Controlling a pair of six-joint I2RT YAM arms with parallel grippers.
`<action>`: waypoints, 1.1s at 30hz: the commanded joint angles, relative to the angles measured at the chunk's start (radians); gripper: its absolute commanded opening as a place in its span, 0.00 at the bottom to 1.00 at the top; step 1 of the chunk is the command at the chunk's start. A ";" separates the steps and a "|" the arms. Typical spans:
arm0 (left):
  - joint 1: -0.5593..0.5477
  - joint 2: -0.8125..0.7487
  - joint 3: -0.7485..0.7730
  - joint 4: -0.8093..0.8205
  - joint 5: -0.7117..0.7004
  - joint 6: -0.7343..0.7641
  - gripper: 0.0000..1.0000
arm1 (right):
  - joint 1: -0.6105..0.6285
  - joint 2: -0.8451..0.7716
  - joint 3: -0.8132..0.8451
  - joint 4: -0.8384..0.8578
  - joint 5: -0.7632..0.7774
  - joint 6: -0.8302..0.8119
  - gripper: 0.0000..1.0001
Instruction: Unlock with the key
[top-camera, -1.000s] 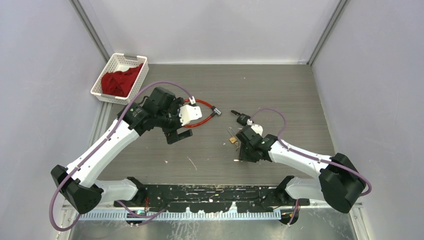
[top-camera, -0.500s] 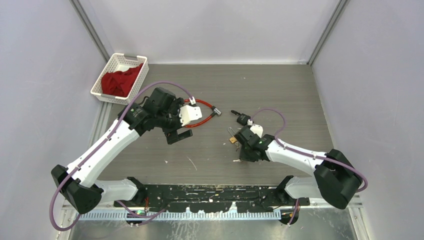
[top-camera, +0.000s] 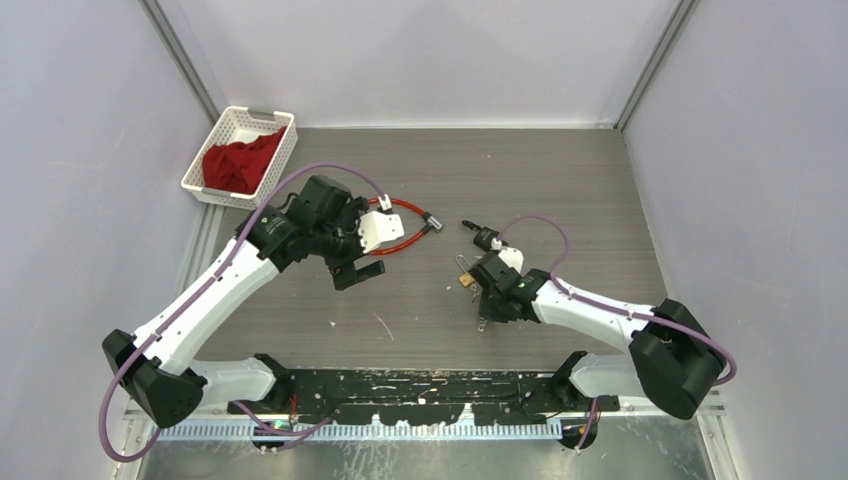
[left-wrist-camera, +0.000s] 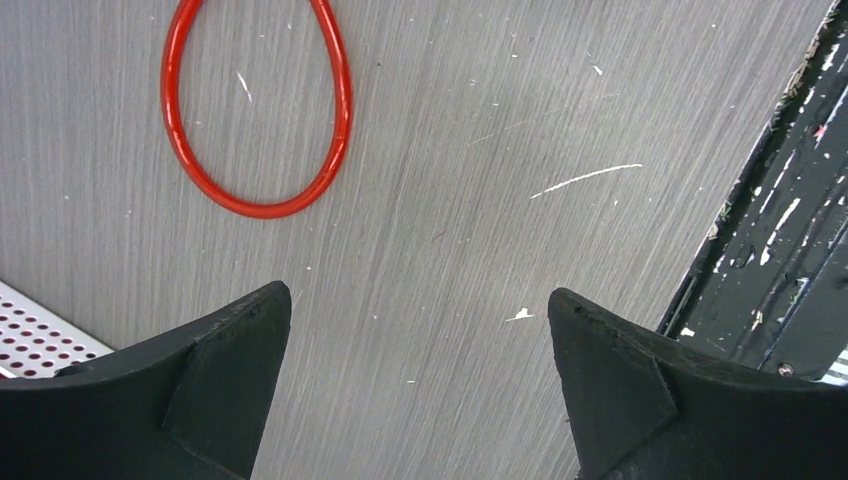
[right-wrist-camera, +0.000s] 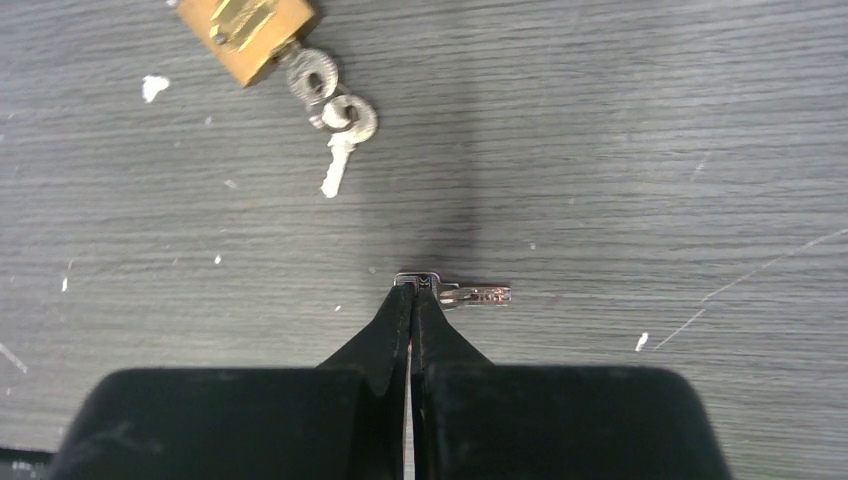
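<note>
My right gripper (right-wrist-camera: 413, 292) is shut on the head of a small silver key (right-wrist-camera: 478, 294), whose blade sticks out to the right just over the table; in the top view this gripper (top-camera: 483, 318) is near the table's front middle. A brass padlock (right-wrist-camera: 248, 25) with a ring of small keys (right-wrist-camera: 335, 110) lies just beyond it, also in the top view (top-camera: 465, 277). A red cable lock (top-camera: 400, 228) lies mid-table, a separate black object apart from it. My left gripper (left-wrist-camera: 418, 295) is open and empty above the table, near the red loop (left-wrist-camera: 255, 120).
A white basket (top-camera: 232, 120) holding red cloth stands at the back left; its perforated corner shows in the left wrist view (left-wrist-camera: 40, 335). The black base rail (left-wrist-camera: 780, 250) runs along the table's near edge.
My right arm has shifted a little to the left and its gripper has closed on the key. The left arm has not moved.
</note>
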 joint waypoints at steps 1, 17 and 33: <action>0.004 -0.028 0.001 -0.017 0.053 -0.020 0.99 | 0.006 -0.063 0.041 0.090 -0.111 -0.111 0.01; 0.003 -0.087 -0.094 -0.091 0.466 0.002 0.96 | 0.007 -0.148 0.146 0.538 -0.900 -0.106 0.01; 0.004 -0.271 -0.246 0.314 0.638 -0.260 0.83 | 0.017 -0.128 0.161 1.013 -0.927 0.255 0.01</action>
